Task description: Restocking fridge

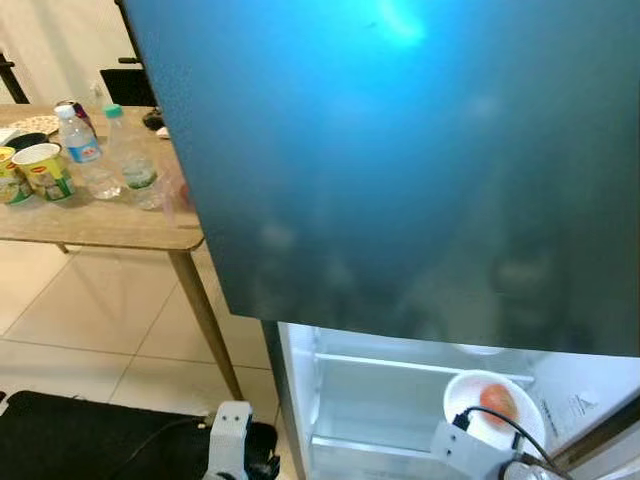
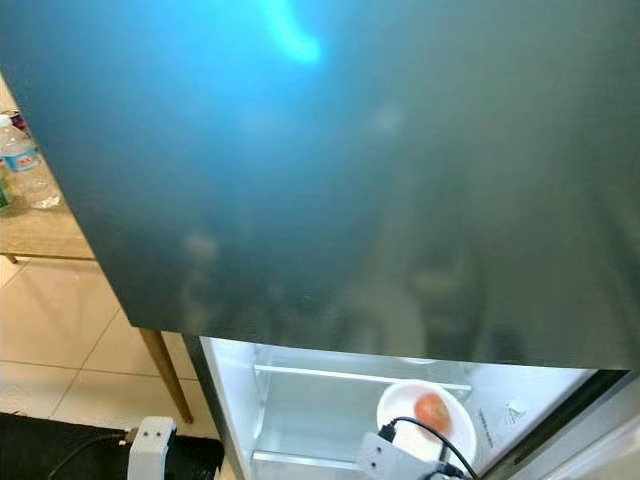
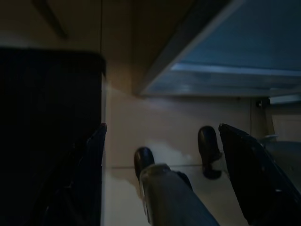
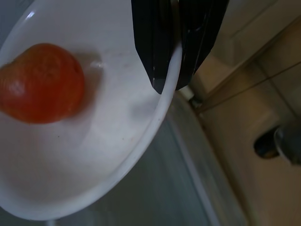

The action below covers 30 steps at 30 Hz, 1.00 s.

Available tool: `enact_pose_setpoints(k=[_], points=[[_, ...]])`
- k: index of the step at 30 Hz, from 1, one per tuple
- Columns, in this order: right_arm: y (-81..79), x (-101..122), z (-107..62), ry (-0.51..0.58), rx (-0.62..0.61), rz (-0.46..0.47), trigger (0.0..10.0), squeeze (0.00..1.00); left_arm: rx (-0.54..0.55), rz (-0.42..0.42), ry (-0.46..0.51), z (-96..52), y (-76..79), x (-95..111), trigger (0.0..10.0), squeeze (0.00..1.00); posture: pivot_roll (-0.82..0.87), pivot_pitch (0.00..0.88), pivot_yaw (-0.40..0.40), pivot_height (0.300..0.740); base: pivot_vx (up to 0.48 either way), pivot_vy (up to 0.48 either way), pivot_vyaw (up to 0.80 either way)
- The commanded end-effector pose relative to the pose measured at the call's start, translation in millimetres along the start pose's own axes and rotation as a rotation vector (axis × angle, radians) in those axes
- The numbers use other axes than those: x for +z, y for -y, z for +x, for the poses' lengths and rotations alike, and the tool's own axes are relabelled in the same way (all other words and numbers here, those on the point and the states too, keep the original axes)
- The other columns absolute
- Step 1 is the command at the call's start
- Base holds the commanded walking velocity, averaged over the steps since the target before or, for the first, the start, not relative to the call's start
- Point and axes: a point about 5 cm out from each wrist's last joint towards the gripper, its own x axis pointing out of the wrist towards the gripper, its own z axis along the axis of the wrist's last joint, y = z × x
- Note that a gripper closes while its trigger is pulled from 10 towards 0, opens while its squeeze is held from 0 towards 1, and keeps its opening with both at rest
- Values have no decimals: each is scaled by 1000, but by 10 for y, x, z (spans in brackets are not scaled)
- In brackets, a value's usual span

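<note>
The right claw (image 4: pixel 168 89) pinches the white plate's (image 4: pixel 141 155) rim (fridge door (image 1: pixel 400 170) hides most shelves).

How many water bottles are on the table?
2: one with a blue label and one with a green cap, side by side near the table's front edge. The fridge door may hide others.

The right gripper (image 4: pixel 169 70) pinches the rim of a white plate (image 4: pixel 94 183) on the near side of its orange fruit (image 4: pixel 40 84).
</note>
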Motion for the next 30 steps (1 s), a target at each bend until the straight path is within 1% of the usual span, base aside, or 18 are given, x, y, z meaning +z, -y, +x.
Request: enact_pose_setpoints(k=[1,2,3,4,6,9,10,11,13,14,15,16,20,22,23,27,28,30], points=[[122,167,28,67,-39,-49,10000,0,-46,98,50,41,39,171,10000,0,-87,0,0,740,0,0,0],[158,207,33,82,-44,-64,10000,0,-70,147,78,56,55,262,10000,0,-89,0,1,740,0,0,0],[158,207,33,82,-44,-64,10000,0,-70,147,78,56,55,262,10000,0,-89,0,1,740,0,0,0],[178,225,35,89,-46,-73,10000,0,-87,182,100,65,67,329,10000,0,-89,0,2,740,0,0,0],[195,218,31,89,-43,-89,10000,0,-121,276,126,74,98,418,10000,0,-93,0,5,740,0,0,0],[216,162,15,74,-45,-94,10000,0,-178,447,155,79,169,505,10000,0,-98,0,9,740,0,0,0],[222,143,11,68,-45,-97,10000,0,-194,489,165,79,188,529,10000,0,-98,0,9,740,0,0,0],[222,143,11,68,-45,-97,10000,0,-194,489,165,79,188,529,10000,0,-98,0,9,740,0,0,0],[241,81,-6,48,-46,-99,10000,0,-235,616,212,73,234,644,10000,0,-99,0,11,740,0,0,0],[241,81,-6,48,-46,-99,10000,0,-235,616,212,73,234,644,10000,0,-99,0,11,740,0,0,0],[247,68,-10,45,-47,-100,10000,0,-255,671,225,70,256,677,10000,0,-99,0,11,740,0,0,0],[259,62,-13,44,-47,-102,10000,0,-266,698,233,68,272,693,10000,0,-97,2,12,740,0,0,0],[304,53,-18,35,-44,-116,10000,0,-277,750,247,64,292,717,10000,0,-95,2,14,740,0,0,0],[326,59,-18,32,-38,-109,10000,0,-270,745,259,64,293,733,10000,0,-95,2,15,740,0,0,0],[359,85,-15,37,-21,-100,10000,0,-252,718,292,62,296,771,10000,0,-94,1,15,731,0,0,0],[378,114,-12,48,-8,-102,10000,0,-250,698,319,58,311,796,10000,0,-92,1,14,721,0,0,0],[394,140,-10,57,8,-117,10000,0,-259,668,369,48,353,832,10000,0,-89,0,12,711,0,0,0],[402,149,-10,59,14,-122,10000,0,-270,651,393,44,384,849,10000,0,-89,0,12,706,0,0,0]])
